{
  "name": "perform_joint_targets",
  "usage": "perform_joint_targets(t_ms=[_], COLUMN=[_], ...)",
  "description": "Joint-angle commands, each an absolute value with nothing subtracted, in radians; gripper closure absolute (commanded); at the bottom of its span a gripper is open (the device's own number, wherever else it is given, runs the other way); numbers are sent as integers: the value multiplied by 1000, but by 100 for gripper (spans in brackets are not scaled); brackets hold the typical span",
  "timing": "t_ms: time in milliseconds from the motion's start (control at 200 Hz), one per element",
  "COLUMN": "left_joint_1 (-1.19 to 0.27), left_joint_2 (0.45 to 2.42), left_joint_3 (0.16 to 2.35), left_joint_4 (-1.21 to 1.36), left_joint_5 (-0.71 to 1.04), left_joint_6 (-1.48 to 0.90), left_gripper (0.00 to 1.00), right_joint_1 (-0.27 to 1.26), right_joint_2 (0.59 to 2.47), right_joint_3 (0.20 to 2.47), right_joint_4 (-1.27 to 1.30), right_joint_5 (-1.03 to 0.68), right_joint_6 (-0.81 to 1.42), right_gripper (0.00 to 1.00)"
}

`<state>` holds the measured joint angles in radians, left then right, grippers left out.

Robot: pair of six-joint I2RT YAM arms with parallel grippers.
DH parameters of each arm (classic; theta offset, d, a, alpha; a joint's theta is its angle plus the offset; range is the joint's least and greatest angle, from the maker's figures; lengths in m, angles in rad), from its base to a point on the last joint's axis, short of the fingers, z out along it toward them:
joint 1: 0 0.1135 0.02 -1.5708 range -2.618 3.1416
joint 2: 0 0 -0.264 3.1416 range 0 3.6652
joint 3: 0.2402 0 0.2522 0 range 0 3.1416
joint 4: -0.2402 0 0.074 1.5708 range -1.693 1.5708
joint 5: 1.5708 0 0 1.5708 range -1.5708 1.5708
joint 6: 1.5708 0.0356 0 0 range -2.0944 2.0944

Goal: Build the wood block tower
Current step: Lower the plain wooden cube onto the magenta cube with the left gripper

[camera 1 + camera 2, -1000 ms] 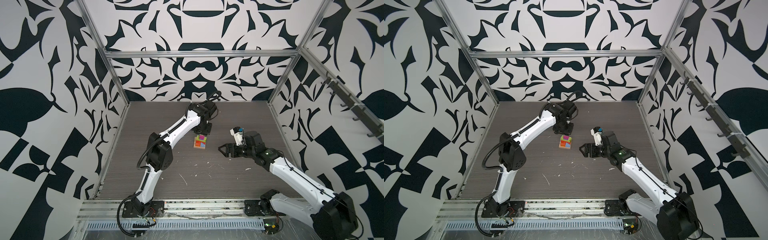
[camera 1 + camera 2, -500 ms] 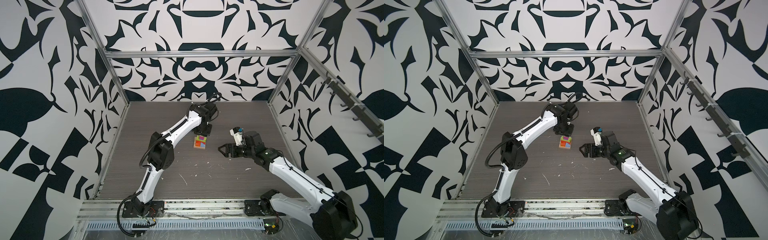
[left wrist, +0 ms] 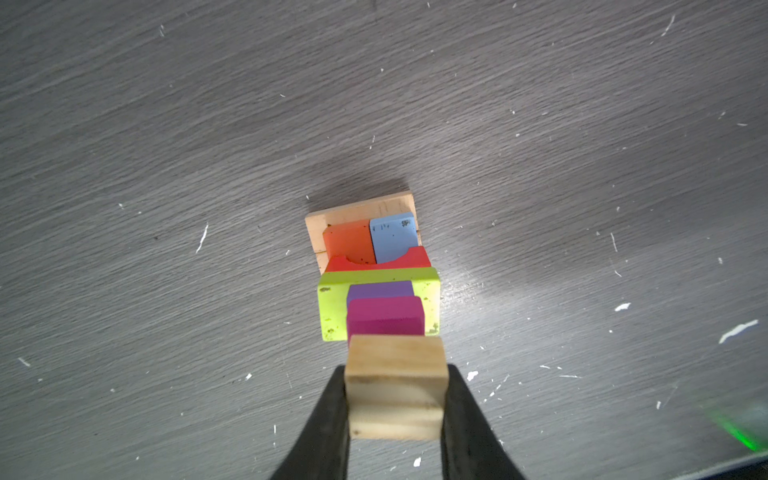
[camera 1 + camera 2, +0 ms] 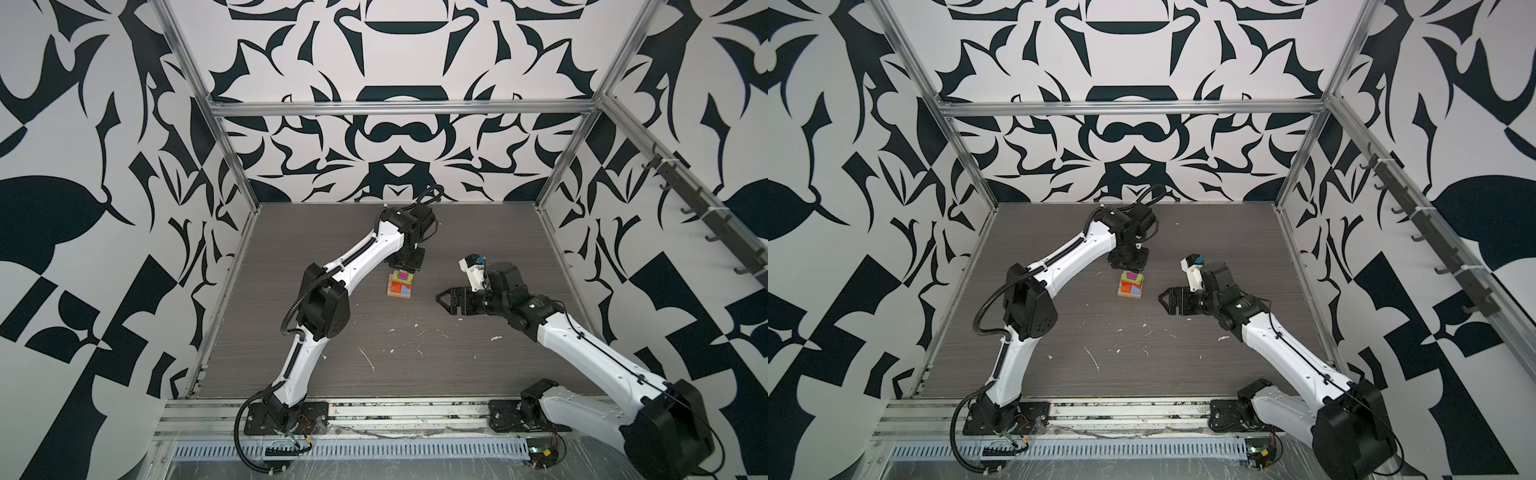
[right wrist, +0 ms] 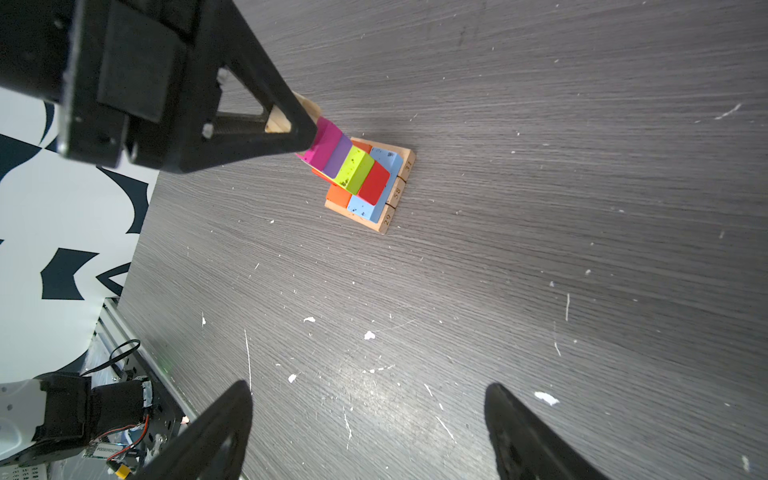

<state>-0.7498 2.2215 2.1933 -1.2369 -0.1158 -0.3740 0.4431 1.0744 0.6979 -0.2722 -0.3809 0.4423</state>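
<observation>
Your left fingers [image 3: 328, 415] pinch the plain cube [image 3: 395, 395] at the top of the tower [image 3: 332, 307], unmoved this past second. Your right fingers [image 5: 224, 424] hang spread beside the tower. Likely only release remains.

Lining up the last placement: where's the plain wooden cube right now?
In the left wrist view the plain wooden cube sits clamped in the left end effector, directly over the magenta cube topping the stepped block tower, mid-table in both top views.
</observation>
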Motion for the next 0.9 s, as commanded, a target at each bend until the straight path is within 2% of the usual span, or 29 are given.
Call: perform_joint_targets(t_ms=[0, 895], left_joint_1=[-744, -742], left_joint_2=[2242, 2252], left_joint_3=[2224, 2221], left_joint_4=[-1294, -1304], left_joint_5=[-120, -121], left_joint_6=[-373, -377], left_gripper=[68, 69], right_joint_1=[449, 449], right_joint_2=[1066, 1067], right_joint_3=[719, 711], right_joint_4=[-261, -263], right_joint_5=[-373, -371], right_joint_6=[433, 431], right_gripper=[9, 9])
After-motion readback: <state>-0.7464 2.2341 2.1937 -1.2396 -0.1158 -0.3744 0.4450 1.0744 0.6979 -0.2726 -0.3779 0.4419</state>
